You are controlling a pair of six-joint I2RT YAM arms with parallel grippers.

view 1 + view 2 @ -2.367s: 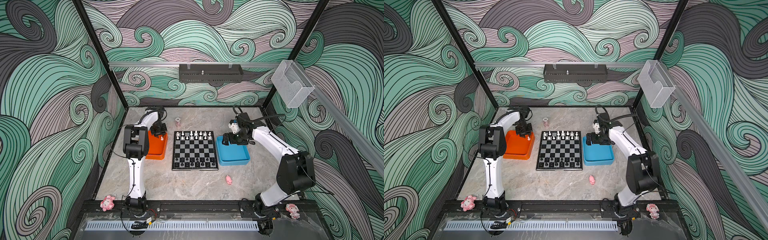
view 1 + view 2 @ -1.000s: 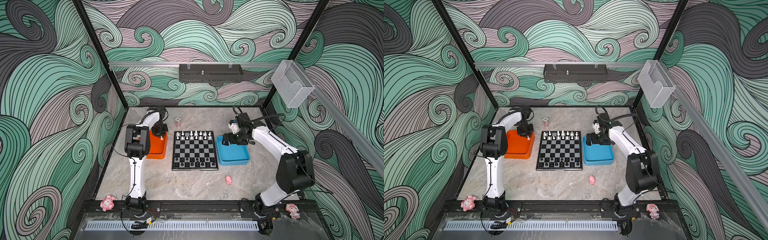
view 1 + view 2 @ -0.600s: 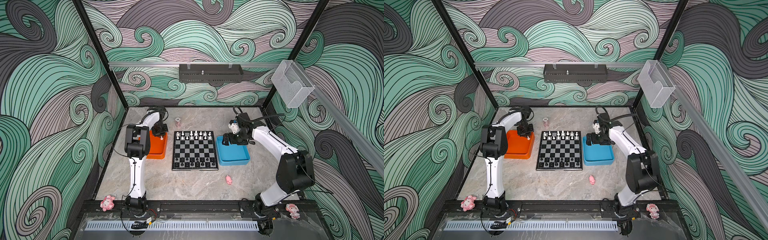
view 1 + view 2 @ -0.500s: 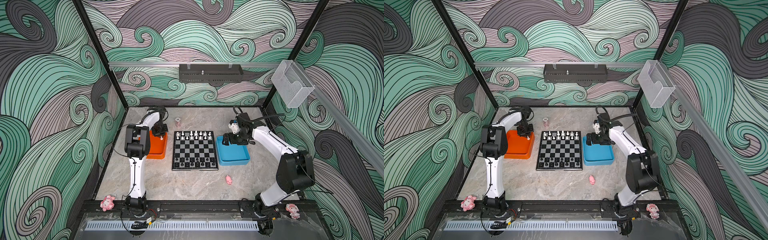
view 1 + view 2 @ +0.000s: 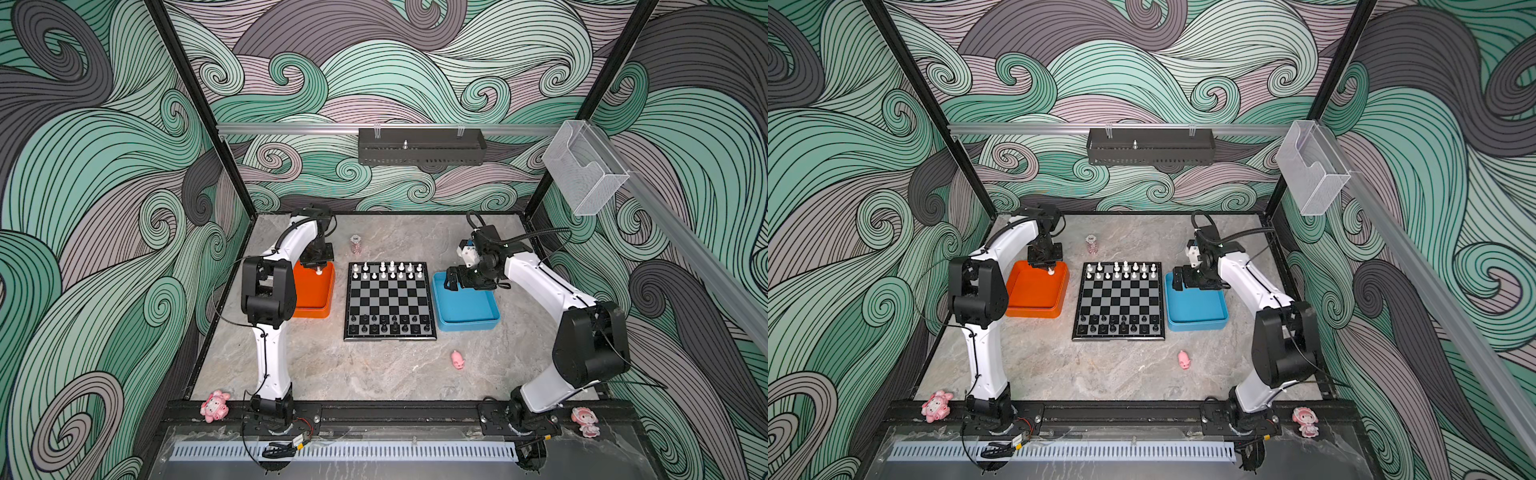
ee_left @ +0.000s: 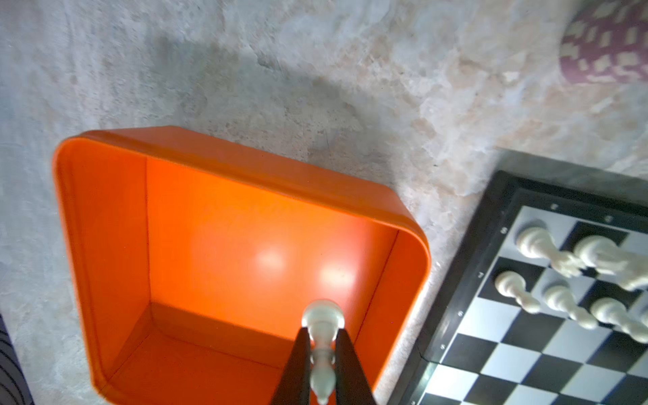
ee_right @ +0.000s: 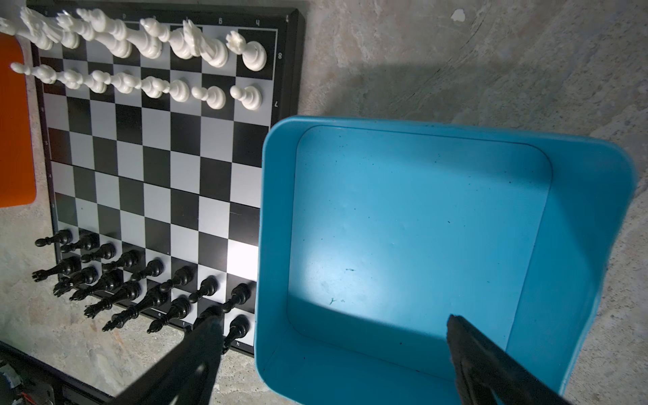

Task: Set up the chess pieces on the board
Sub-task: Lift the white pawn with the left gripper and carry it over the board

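Observation:
The board (image 5: 390,337) lies mid-table between two trays. White chess pieces (image 5: 388,270) fill its two far rows but for one gap in the farthest, and black ones (image 5: 388,325) its two near rows. My left gripper (image 6: 322,333) is shut on one white piece (image 6: 322,317), which it holds base-down over the far right corner of the orange tray (image 6: 105,245). In both top views that piece (image 5: 1051,271) shows just below the gripper (image 5: 318,266). My right gripper (image 7: 333,321) stands wide open with nothing between its fingers. It hovers over the blue tray's (image 7: 403,228) far corner nearest the board (image 7: 157,157).
A stack of pink and white poker chips stands behind the board's far left corner. A pink pig figurine (image 5: 457,360) lies on the table in front of the blue tray (image 5: 465,307). Two pink toys (image 5: 215,406) (image 5: 584,421) sit on the front rail.
The left gripper's jaws have closed a little tighter on the white piece. The left arm has risen a little; the right arm has not visibly shifted.

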